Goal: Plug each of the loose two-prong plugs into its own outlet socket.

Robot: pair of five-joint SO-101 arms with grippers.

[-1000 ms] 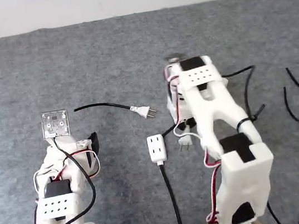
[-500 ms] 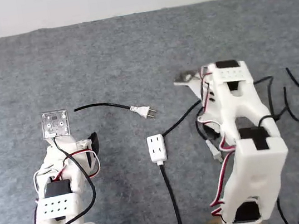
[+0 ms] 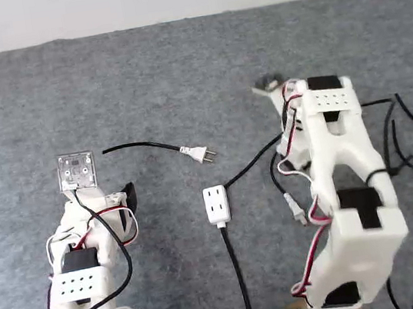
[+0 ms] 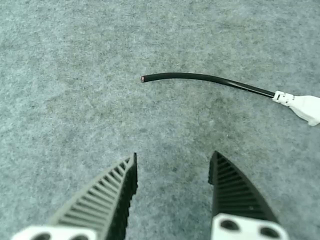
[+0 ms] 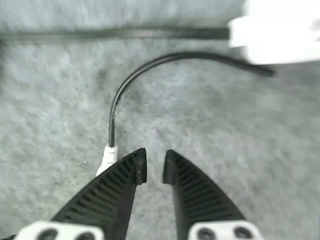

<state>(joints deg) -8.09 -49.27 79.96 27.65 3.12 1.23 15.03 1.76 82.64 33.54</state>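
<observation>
- High view: the outlet strip lies on the grey mat between the two arms. No plug is seated in it, so the task is judged to be at its first pick-up. One loose plug lies just beyond the strip on a short black cord. A second plug lies close beside the right arm. The left gripper is held low, well short of the first plug.
- Left wrist view: the left gripper is seen part open, with nothing between its jaws. The cut end of the black cord lies ahead of it, and the white plug body is at the far side.
- Right wrist view: the right gripper is almost closed, with only a narrow gap left and nothing gripped. The second plug lies just beside one jaw tip, not between them. The outlet strip lies farther off.
- Next move, as judged: the right jaws would have to be opened, centred over the plug body, then closed, before the prongs are lined up with a socket.
</observation>
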